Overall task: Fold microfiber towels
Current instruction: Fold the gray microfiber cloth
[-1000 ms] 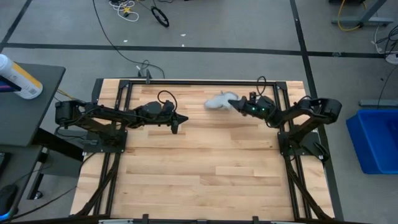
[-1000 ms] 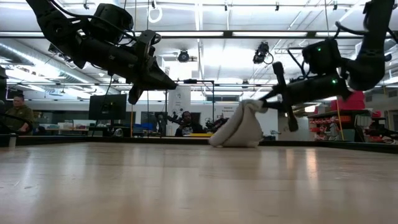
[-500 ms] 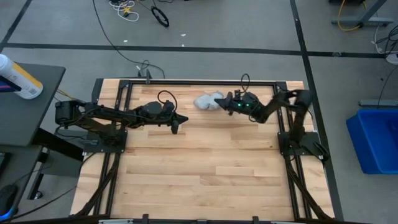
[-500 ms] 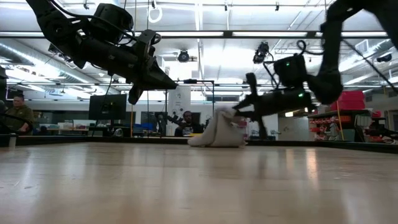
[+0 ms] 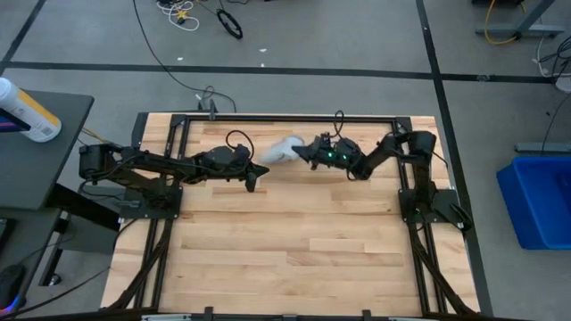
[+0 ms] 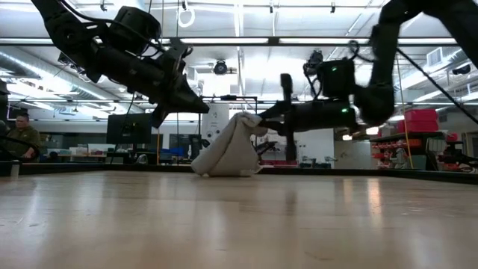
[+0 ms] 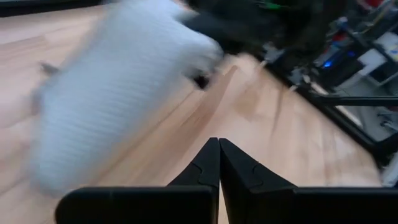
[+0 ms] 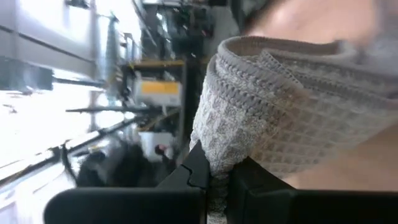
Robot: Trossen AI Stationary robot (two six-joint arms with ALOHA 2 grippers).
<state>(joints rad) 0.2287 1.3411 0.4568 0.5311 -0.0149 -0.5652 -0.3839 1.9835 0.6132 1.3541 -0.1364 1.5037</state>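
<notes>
Wooden table (image 5: 294,241), far half in use. Item one: my left gripper (image 5: 252,178), fingers pressed together on nothing, hovering just short of the cloth, I judge waiting for a free edge. Item two: microfiber towel (image 5: 282,150), bunched, lower end on the boards. Item three: my right gripper (image 5: 309,152), clamped on its upper fold, lifting that end.

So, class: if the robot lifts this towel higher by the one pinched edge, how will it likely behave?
The microfiber towel is probably floppy: it drapes in a heap from the right gripper down to the table. It likely hangs rather than spreads. Its waffle weave suggests it won't slip.
</notes>
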